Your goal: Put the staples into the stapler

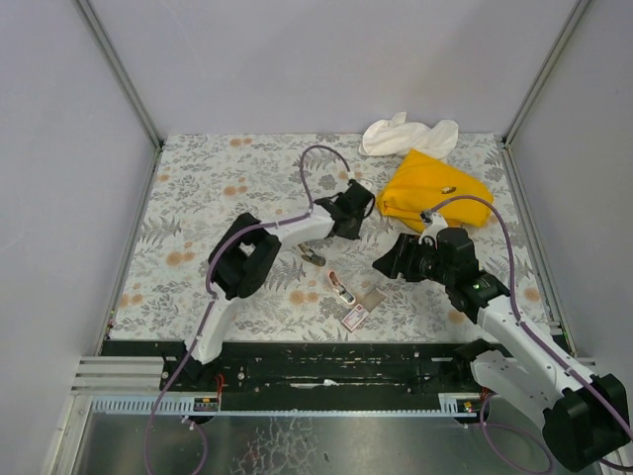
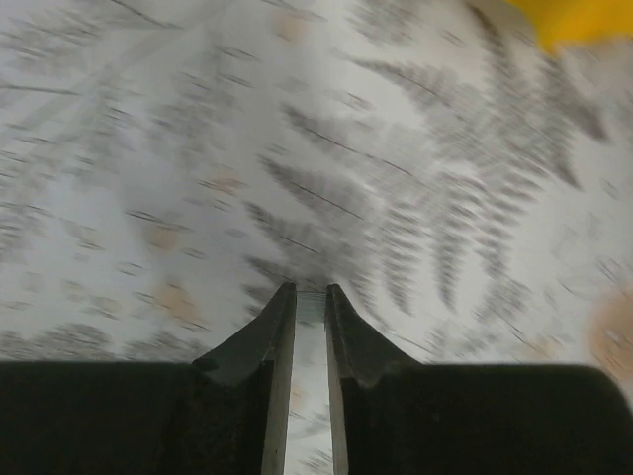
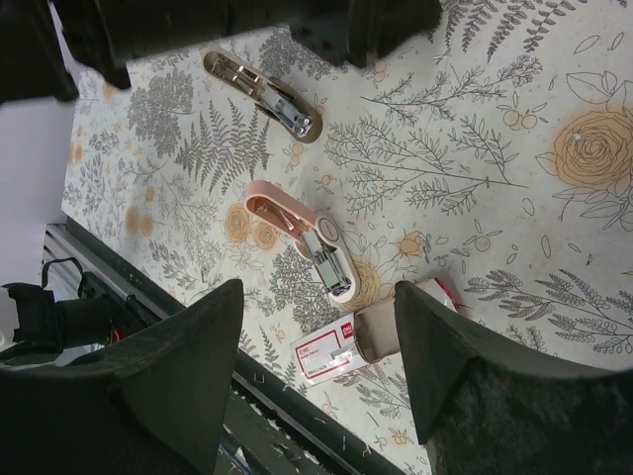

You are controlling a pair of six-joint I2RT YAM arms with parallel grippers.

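Observation:
The pink stapler [image 1: 341, 287] [image 3: 312, 242] lies hinged open on the floral tablecloth, its metal channel facing up. Just in front of it, by the table's near edge, lies the staples box [image 1: 354, 317] [image 3: 331, 354], with its tan inner piece [image 3: 381, 332] slid out beside it. My right gripper [image 1: 386, 265] [image 3: 318, 292] hovers open above the box and the stapler, holding nothing. My left gripper [image 1: 354, 210] [image 2: 311, 289] is shut farther back near the yellow cloth, with a small grey piece, likely staples, between its fingertips. Its view is blurred and shows mostly tablecloth.
A brass-coloured metal stapler-like piece [image 1: 313, 257] [image 3: 265, 94] lies left of the pink stapler. A yellow cloth [image 1: 430, 188] [image 2: 584, 20] and a white cloth [image 1: 406, 134] lie at the back right. The black rail [image 1: 326, 361] runs along the near edge.

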